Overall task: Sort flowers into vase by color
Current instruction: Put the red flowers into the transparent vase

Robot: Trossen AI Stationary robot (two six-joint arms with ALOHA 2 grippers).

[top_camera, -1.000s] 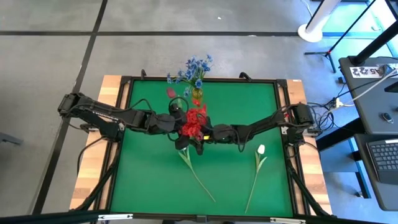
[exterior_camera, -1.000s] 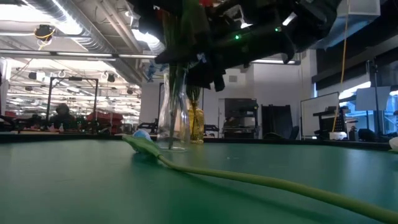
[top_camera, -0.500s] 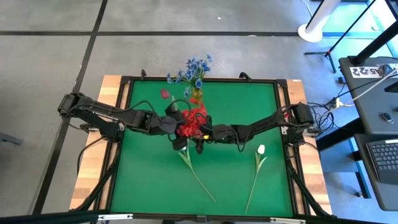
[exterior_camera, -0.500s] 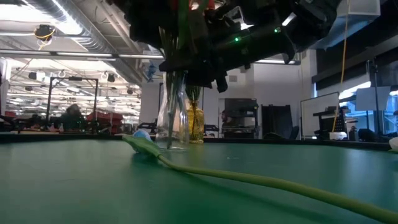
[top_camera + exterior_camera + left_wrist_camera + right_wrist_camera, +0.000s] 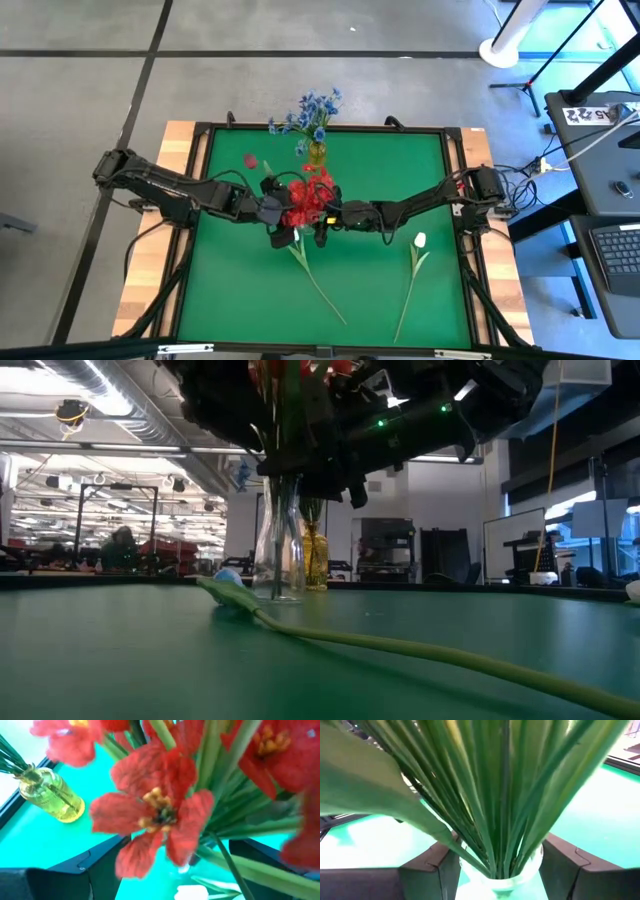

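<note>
A clear glass vase stands mid-table with a bunch of red flowers on green stems. My right gripper is shut on the vase from the table's right. From the left, my left gripper stands open among the red blooms. A small red rosebud leans out of the bunch toward the far left. A yellow vase holds blue sprigs at the far edge. Two flowers lie on the mat: a white tulip and another stem. My right gripper pinches the clear vase's neck just below its mouth, one finger on each side. The fingers come nearly level from the table's right. The vase stands upright on its base on the mat. My left gripper may brush the blooms; I cannot tell.
The green mat has a raised black frame around it. The lying stem's bud rests close in front of the clear vase. Open mat lies at the near left and far right. A person sits in the room behind.
My left gripper has drawn a little toward the table's left edge and tipped further down at the blooms. The rosebud has swung from near the yellow vase out toward the left. The clear vase has stayed in place.
</note>
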